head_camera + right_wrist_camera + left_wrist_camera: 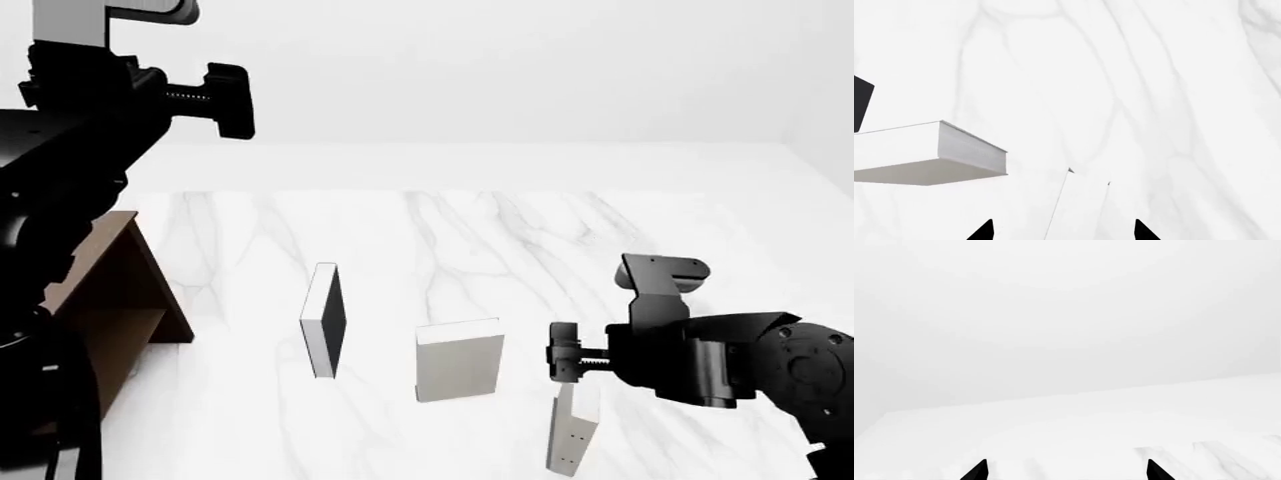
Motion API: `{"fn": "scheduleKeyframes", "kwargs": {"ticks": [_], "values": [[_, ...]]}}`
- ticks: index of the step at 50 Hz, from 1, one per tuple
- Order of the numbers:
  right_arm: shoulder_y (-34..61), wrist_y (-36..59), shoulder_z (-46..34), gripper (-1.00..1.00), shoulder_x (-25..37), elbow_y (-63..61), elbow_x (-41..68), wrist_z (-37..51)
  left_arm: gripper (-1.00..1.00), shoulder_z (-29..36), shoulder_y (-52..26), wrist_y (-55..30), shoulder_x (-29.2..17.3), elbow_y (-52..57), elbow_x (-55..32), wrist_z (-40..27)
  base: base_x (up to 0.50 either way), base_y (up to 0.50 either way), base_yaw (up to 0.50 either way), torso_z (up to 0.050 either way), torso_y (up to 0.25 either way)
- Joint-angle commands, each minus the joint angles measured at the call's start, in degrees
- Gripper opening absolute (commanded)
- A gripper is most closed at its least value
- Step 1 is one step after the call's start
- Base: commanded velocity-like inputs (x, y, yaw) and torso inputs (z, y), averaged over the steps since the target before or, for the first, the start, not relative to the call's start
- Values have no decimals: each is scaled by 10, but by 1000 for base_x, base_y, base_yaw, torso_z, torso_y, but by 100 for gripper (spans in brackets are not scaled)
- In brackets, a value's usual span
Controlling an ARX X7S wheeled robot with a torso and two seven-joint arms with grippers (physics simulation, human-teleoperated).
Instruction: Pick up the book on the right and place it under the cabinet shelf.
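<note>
Head view: book (574, 432) upright on table (534, 230), rightmost, just under right gripper (558, 352). Fingers apart, nothing held, per wrist cam. Left gripper (1066, 471) open, idle. Grasp, carry to cabinet (114, 290) left: all pending.

White marble table (534, 230), three upright books: black-faced book (323, 320), grey book (459, 360), the book (574, 428), brown cabinet shelf (120, 295)

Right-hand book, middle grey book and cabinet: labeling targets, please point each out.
right-hand book (575, 432), head view, its dotted narrow edge.
middle grey book (461, 365), head view, front face.
cabinet (114, 270), head view, side wall.
</note>
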Motion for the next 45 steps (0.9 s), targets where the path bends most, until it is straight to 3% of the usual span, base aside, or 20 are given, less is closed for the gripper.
{"fn": "scheduleKeyframes", "kwargs": {"ticks": [1,45], "values": [[4,-17,-16,100,-11,29,-27,-24,100,1,0,-2,-3,1,-2,0,0,0,0,0,0],[2,-100,-78,100,-67,177,-124,-131,100,11,12,7,-7,-6,-5,-3,0,0,0,0,0]]}}
